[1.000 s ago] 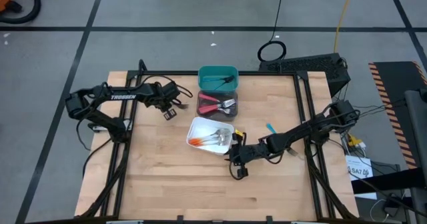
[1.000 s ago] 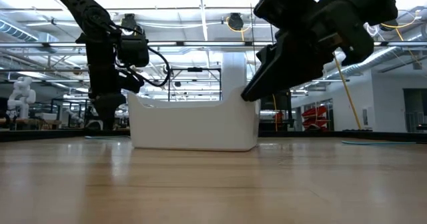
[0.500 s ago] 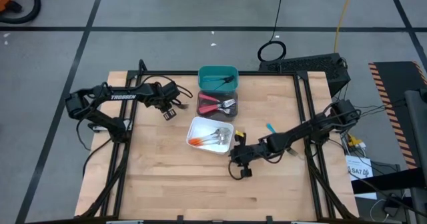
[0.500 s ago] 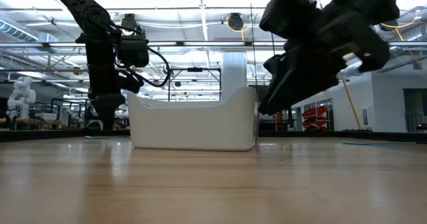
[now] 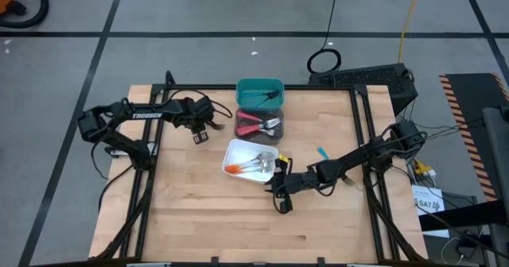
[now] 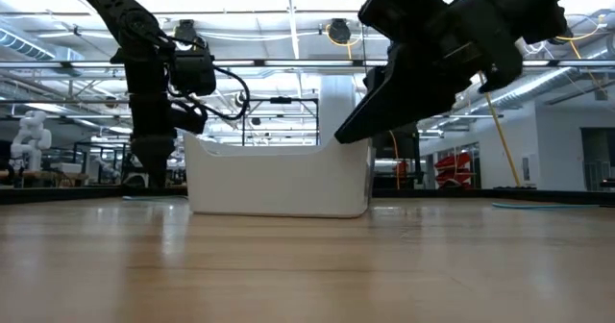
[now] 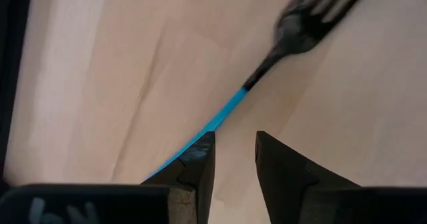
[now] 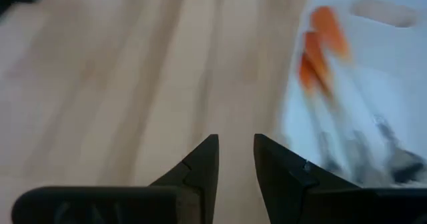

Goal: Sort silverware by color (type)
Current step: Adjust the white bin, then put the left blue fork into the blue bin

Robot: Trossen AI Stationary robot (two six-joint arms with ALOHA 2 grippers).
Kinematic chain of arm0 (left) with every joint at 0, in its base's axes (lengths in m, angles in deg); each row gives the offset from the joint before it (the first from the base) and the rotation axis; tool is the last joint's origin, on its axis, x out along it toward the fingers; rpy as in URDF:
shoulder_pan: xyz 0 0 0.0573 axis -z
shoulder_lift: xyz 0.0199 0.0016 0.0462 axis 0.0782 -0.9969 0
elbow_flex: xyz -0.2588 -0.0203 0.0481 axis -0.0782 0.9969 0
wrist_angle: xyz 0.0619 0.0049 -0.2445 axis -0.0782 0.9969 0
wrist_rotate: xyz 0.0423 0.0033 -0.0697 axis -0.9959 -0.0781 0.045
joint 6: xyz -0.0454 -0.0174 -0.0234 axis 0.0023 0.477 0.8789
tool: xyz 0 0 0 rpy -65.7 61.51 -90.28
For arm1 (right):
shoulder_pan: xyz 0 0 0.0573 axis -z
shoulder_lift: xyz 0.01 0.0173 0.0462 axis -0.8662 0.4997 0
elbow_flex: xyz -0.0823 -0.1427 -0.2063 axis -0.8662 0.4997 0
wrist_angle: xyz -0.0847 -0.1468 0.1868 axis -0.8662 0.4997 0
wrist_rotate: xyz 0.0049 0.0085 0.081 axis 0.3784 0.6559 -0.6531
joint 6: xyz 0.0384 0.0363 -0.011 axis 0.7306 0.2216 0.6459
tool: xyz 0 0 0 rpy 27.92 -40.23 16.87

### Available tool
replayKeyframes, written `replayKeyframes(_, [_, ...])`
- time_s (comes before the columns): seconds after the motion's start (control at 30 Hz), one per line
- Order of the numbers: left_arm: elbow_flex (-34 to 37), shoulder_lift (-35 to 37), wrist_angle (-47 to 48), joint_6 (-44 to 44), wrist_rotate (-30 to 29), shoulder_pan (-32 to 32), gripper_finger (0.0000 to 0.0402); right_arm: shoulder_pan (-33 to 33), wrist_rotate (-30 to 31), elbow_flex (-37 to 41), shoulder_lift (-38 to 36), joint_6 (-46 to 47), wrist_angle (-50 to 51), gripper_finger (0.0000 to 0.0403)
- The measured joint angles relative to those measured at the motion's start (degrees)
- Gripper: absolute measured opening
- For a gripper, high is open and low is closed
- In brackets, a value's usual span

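Forks sorted in bins, two blue forks outside the bins.

The left gripper (image 7: 233, 159) hangs with its fingers a little apart above a blue-handled fork (image 7: 267, 64) on the table (image 5: 199, 211), holding nothing. The right gripper (image 5: 278, 197), fingers a little apart and holding nothing, is just beside the white bin (image 5: 238, 151) with the orange-handled forks (image 8: 320, 51). Another blue fork (image 5: 322, 152) lies farther from the white bin.
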Motion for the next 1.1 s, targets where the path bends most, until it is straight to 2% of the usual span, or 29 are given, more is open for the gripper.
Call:
replayKeyframes(0.17, [0.0,0.0,-2.72,-6.37,1.6,0.09,0.0108,0.0,3.63,0.0,-0.02,0.68,2.11,0.0089])
replayKeyframes(0.53, [0.0,0.0,-4.98,-7.86,1.6,-0.11,0.0108,0.49,6.74,0.0,-0.28,4.27,8.77,0.0089])
replayKeyframes(0.73, [0.0,0.0,-4.7,-7.41,1.64,-0.11,0.0108,0.41,5.85,0.0,-2.84,4.92,14.55,0.0089])
replayKeyframes(0.87, [0.0,0.0,-4.31,-7.47,1.66,0.0,0.0108,-0.38,2.12,-0.02,-6.31,4.94,20.68,0.0089])
replayKeyframes(1.1, [0.0,-0.02,-4.49,-10.07,1.84,1.9,0.0109,-5.06,1.79,-0.07,-9.84,6.68,32.79,0.0089])
